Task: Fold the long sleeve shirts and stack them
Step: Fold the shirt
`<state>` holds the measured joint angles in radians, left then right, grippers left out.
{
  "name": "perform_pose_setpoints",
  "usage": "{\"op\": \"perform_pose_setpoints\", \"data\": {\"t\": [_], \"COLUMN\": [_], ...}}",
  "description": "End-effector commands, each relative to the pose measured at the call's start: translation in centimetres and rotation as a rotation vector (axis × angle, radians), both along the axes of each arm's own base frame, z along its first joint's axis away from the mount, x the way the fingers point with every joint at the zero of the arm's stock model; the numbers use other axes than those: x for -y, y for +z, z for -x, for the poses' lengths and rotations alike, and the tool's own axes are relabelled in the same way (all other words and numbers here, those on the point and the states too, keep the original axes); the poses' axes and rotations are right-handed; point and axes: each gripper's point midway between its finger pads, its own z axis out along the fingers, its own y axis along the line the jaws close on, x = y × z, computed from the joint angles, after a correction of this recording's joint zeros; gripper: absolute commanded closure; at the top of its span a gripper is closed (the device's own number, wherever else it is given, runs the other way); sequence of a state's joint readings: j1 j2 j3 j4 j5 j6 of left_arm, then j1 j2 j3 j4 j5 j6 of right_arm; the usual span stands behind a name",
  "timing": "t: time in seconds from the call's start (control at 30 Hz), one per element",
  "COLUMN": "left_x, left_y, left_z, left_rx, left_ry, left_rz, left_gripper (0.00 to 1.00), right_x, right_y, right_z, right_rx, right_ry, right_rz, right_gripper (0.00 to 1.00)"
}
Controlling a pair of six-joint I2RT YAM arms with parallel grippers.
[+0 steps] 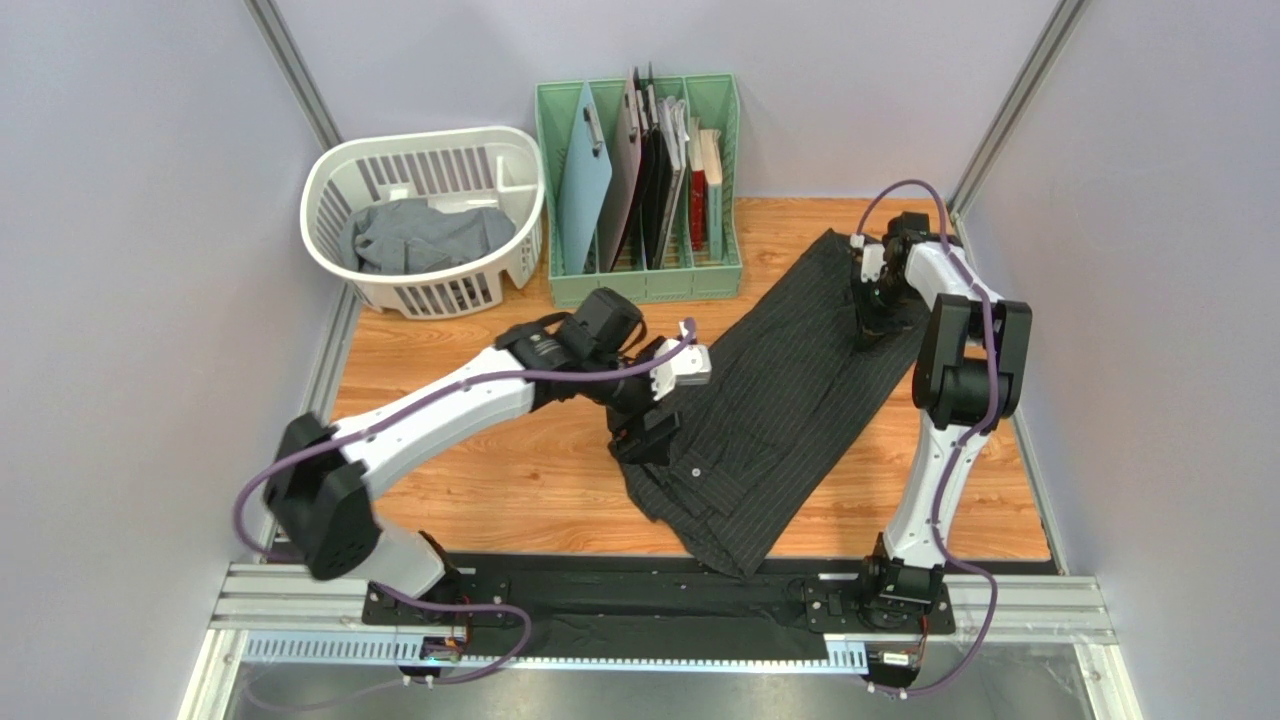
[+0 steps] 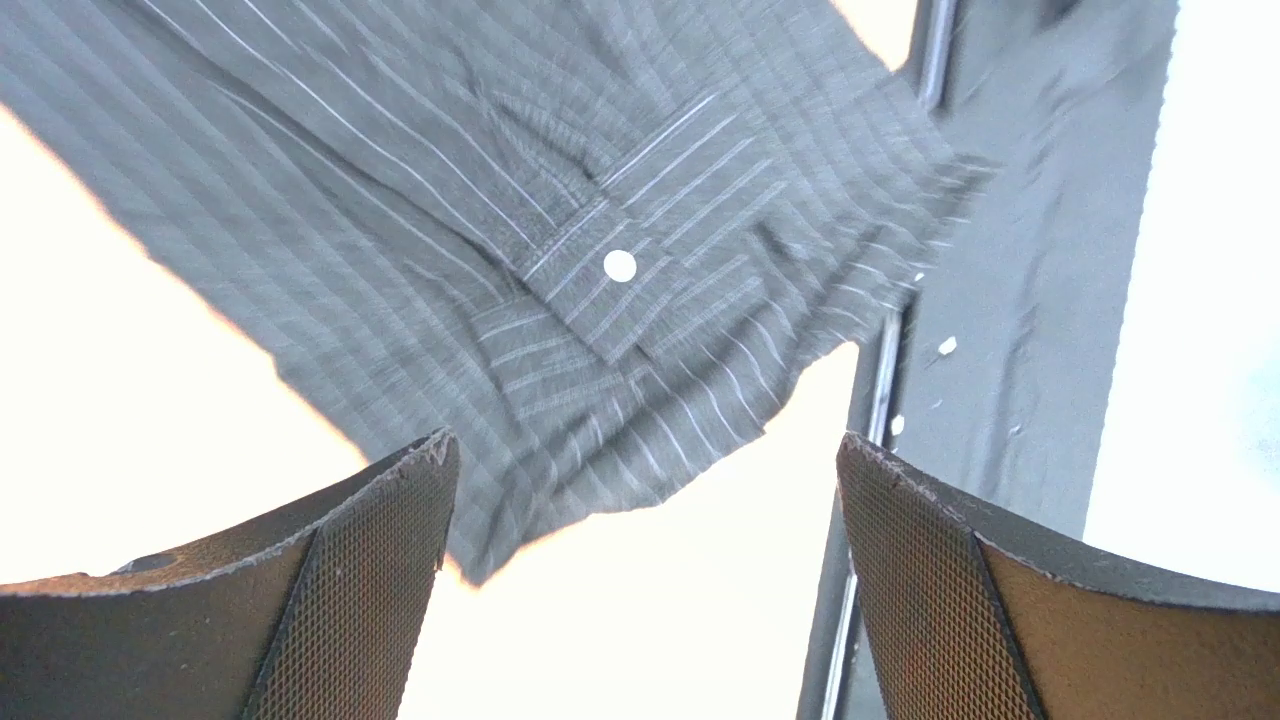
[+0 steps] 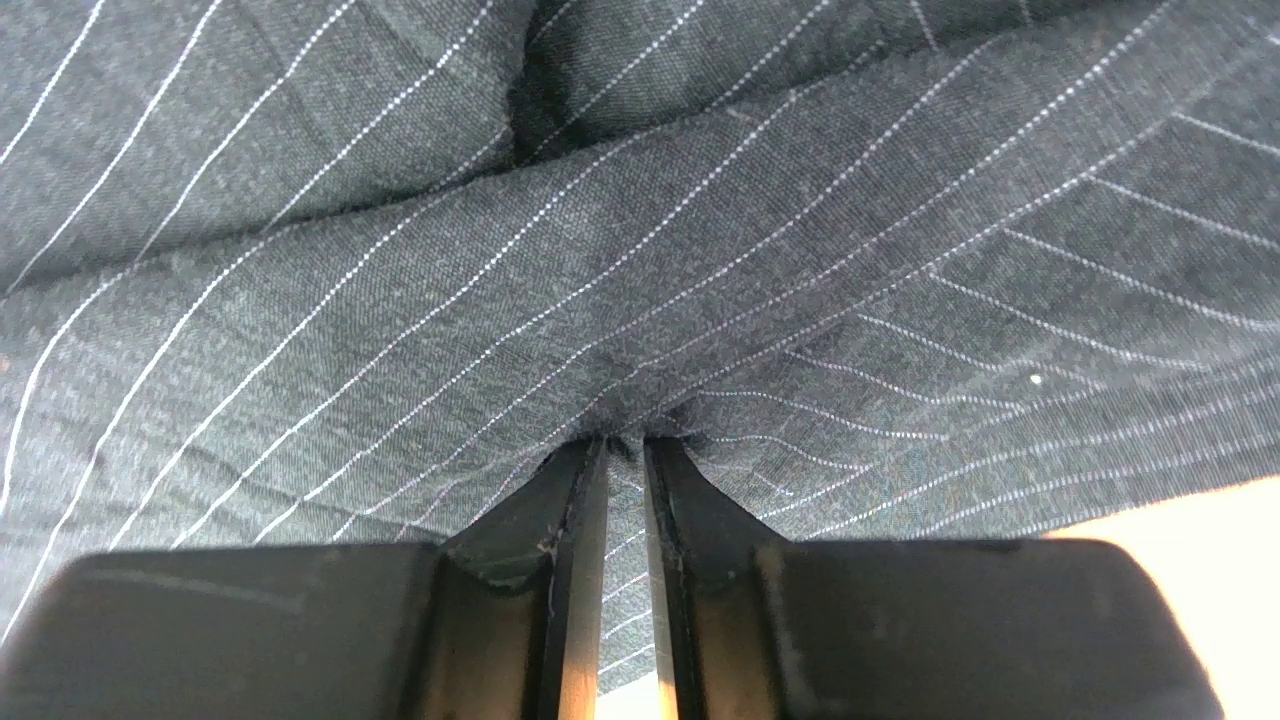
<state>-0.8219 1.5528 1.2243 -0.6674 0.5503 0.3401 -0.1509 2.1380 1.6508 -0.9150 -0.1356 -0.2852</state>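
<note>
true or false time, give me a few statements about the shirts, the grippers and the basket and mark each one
1. The grey shirt lies in the white basket. True.
2. The right gripper is shut on a fold of the pinstriped shirt. True.
3. The left gripper is clamped on the pinstriped shirt. False: its fingers stand wide apart, not closed on the cloth.
4. The pinstriped shirt is folded into a neat square. False: it lies spread out diagonally on the table.
5. The green rack stands left of the white basket. False: it stands to its right.
</note>
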Motion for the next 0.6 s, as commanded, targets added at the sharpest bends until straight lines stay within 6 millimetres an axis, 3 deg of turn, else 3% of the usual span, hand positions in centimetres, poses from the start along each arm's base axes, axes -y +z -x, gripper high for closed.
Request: {"op": "perform_pose_setpoints", "data": {"t": [0.0,0.03,0.1,0.13,0.17,0.2,0.27,0.3,0.4,0.5,0.57], "left_x": [-0.9,-1.3,-2.3,-2.6,-3.2,-3.4,-4.1,-4.0,-4.2,-4.1,-4.1], "left_y": [4.0,5.1,5.3,5.8,5.8,6.0,6.0,6.3,7.1,7.9,8.6], "left_z": [1.2,1.3,0.9,0.8,0.4,0.3,0.2,0.1,-0.6,-1.3,-1.8], "left_rx": [0.046,0.066,0.051,0.041,0.031,0.026,0.037,0.048,0.097,0.155,0.214], "left_ry": [0.022,0.038,0.072,0.092,0.117,0.122,0.105,0.096,0.086,0.076,0.059], "left_rz": [0.141,0.173,0.186,0.196,0.201,0.206,0.199,0.205,0.192,0.195,0.207], "left_gripper": [0.01,0.01,0.01,0.01,0.01,0.01,0.01,0.01,0.01,0.01,0.01], "right_x": [2.5,2.6,2.0,2.6,1.9,1.7,1.1,0.8,0.3,0.6,1.2], "right_y": [-0.4,0.1,-1.0,-0.1,0.0,-1.6,0.1,-0.7,-0.1,2.6,5.8], "right_z": [-3.3,-4.5,-5.9,-7.6,-8.6,-9.1,-12.3,-12.9,-14.4,-16.2,-17.0], "right_rx": [0.047,0.073,0.068,0.101,0.118,0.098,0.181,0.18,0.234,0.337,0.41], "right_ry": [0.028,0.049,0.092,0.108,0.132,0.149,0.159,0.17,0.228,0.231,0.228], "right_rz": [0.137,0.152,0.164,0.214,0.229,0.236,0.26,0.262,0.32,0.326,0.335], "right_gripper": [0.82,0.82,0.82,0.82,0.82,0.82,0.82,0.81,0.8,0.74,0.69]}}
